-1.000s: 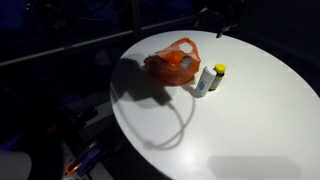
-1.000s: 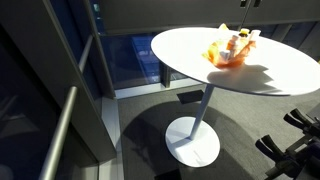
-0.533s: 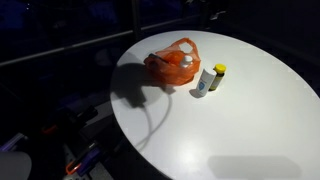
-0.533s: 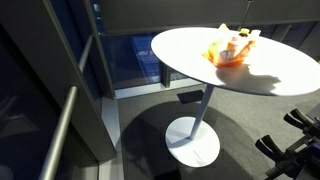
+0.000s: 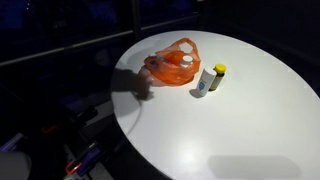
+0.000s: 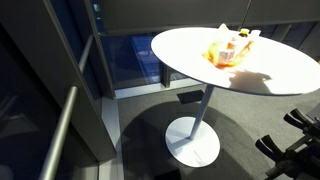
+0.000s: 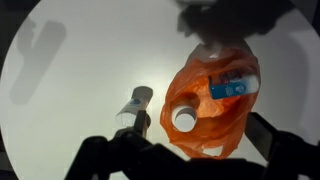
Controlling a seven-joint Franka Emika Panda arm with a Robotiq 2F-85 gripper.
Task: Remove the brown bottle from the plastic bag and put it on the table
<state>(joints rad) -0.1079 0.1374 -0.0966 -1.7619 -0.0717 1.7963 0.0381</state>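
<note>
Exterior views, left to right. A dark shadow (image 5: 135, 85) lies on the round white tabletop (image 5: 250, 125), at 9 o'clock of the orange plastic bag (image 5: 172, 66). The bag sits slumped with its handles up, toward the 11 o'clock part of the tabletop. At 4 o'clock of the bag, just beside it, is a yellow-capped bottle (image 5: 208, 79) with a dark body. We cannot tell whether bottle and bag touch. In an exterior view the tabletop stands on a single column with a round foot (image 6: 193, 142). The bag shows there too, but its contents are too small to read.

Wrist view, left to right. The camera looks down on the tabletop from well above. A white bottle stands left of centre, and the bag lies at its 3 o'clock, near it.

Inside the bag:
- At the bag's 7 o'clock we see a white-capped bottle (image 7: 185, 119), cap toward the camera.
- At the bag's 2 o'clock we see a blue label (image 7: 232, 88).

We cannot tell the body colour of the bottle through the orange film. It lies inside the bag, not on bare tabletop.

The hand (image 7: 195, 160) comes in from the bottom edge as two dark fingers (image 7: 285, 145). They are spread wide and grip nothing.
</note>
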